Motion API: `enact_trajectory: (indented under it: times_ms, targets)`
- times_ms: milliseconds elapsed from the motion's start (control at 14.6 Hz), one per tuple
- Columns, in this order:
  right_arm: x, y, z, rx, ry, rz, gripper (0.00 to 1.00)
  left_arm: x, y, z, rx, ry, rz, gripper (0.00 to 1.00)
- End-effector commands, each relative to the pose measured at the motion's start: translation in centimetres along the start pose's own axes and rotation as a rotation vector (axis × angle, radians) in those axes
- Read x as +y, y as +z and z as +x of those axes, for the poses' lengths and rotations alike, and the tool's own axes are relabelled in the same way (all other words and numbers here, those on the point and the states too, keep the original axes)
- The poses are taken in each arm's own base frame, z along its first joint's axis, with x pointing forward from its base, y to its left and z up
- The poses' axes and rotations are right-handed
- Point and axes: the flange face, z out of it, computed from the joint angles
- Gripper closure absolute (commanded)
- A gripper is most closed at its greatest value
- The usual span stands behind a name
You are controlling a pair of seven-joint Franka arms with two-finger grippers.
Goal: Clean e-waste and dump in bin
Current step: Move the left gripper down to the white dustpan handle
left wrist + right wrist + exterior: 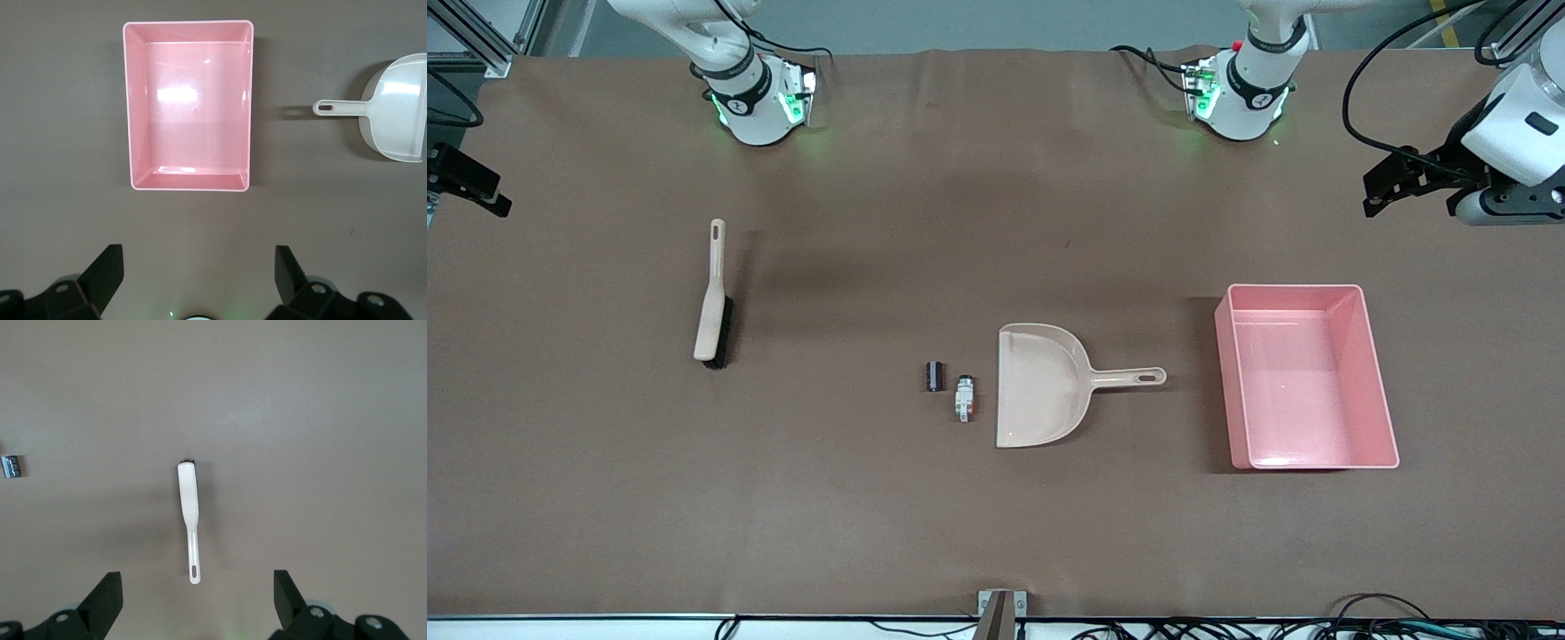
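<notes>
Nothing's started: both e-waste bits (950, 386) sit beside the dustpan (1040, 384), pink bin (1374, 373) empty, brush (713, 307) untouched, left gripper (199, 275) and right gripper (197, 595) both spread wide, empty.

parts: dark stubby cylinder (934, 376) and white-grey piece (964, 397) with green and orange bits, lying on the table, close together but apart, the white-grey one slightly nearer the front camera | bin (1378, 391): pink open tub, upright, toward the left arm's end, well apart from both parts
</notes>
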Motion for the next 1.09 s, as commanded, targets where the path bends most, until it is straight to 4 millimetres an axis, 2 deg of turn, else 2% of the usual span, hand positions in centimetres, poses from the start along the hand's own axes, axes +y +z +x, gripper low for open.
enact_trajectory:
  times_ms: [0,205,410,616,752,1026]
  targets:
    - [0.0,-0.1,-0.2,0.003,-0.003,0.01,0.0,-0.2,-0.6,-0.2,-0.004,0.009,-0.004,0.0]
    - [0.0,-0.1,-0.2,0.003,-0.003,0.011,0.0,-0.3,-0.6,-0.2,-0.003,0.007,0.006,0.0]
    - [0.0,0.0,-0.2,0.0,-0.003,0.011,0.0,1.1,0.0,0.2,-0.004,0.034,0.004,0.0]
    - [-0.1,0.0,-0.2,0.003,-0.004,0.011,0.0,5.5,1.9,1.6,0.021,0.118,-0.006,0.0]
    - [0.0,0.4,-0.3,-0.009,-0.002,0.012,0.0,9.7,4.0,2.5,0.025,0.211,-0.014,0.0]
    - [0.2,1.1,-0.4,-0.031,0.001,0.013,0.0,18.0,9.8,3.7,0.008,0.359,-0.039,0.0]
